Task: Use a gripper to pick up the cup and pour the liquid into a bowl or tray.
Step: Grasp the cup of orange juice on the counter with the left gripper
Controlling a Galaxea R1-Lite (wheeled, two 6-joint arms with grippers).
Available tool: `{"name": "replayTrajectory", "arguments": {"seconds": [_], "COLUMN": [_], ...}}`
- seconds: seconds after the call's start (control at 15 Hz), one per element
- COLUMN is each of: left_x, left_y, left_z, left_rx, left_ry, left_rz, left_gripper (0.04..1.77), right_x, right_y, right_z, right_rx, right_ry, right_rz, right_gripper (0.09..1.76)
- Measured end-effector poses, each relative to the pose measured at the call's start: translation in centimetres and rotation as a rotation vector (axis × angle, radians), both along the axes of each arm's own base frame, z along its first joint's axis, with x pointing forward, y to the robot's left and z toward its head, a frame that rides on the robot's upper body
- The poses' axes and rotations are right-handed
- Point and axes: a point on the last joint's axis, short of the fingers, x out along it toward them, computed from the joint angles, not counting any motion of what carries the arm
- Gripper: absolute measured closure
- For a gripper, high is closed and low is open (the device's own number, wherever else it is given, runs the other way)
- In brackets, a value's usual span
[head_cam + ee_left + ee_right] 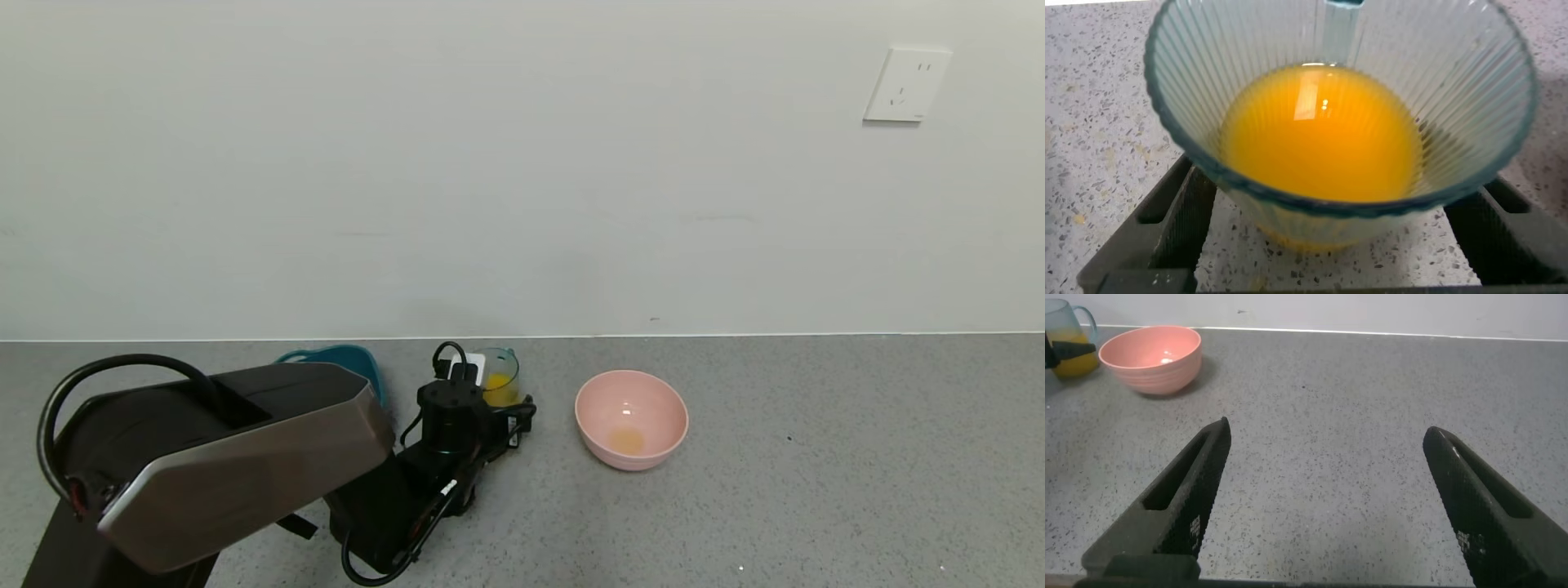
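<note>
- Three views, head view first: I see my left gripper (488, 384), black with cables and a small white block, reaching to the small transparent blue-green ribbed plastic cup (499, 376) on the grey speckled countertop (816, 457). A dark teal plastic tub (343, 359) sits just left of it, partly behind the arm's grey metallic cover. A round pink bowl (631, 418) with an orange trace at its bottom stands to the right, apart from the cup.
- Left wrist view: the cup (1339, 114), upright, holds opaque orange-yellow liquid (1321, 135); black fingers (1180, 216) flank its base on both sides. Whether they press it I cannot tell.
- Right wrist view: my right gripper (1339, 514) hangs spread apart over bare countertop (1323, 400), holding nothing; pink bowl (1151, 355) and cup (1069, 347) lie far off.
</note>
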Motion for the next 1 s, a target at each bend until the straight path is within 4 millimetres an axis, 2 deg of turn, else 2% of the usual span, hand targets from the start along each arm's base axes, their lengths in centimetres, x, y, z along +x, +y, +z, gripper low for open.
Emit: {"name": "replayTrajectory", "arguments": {"seconds": [1.0], "left_x": [0.3], "left_y": [-0.2], "left_z": [-1.2], "left_rx": [-0.014], "left_ry": [-0.047], "left_rz": [0.024], "left_gripper": [0.09], "right_x": [0.0], "right_y": [0.0], "right_z": [0.0], "right_rx": [0.000], "right_ry": [0.000], "right_rz": [0.000], "right_gripper": [0.14]}}
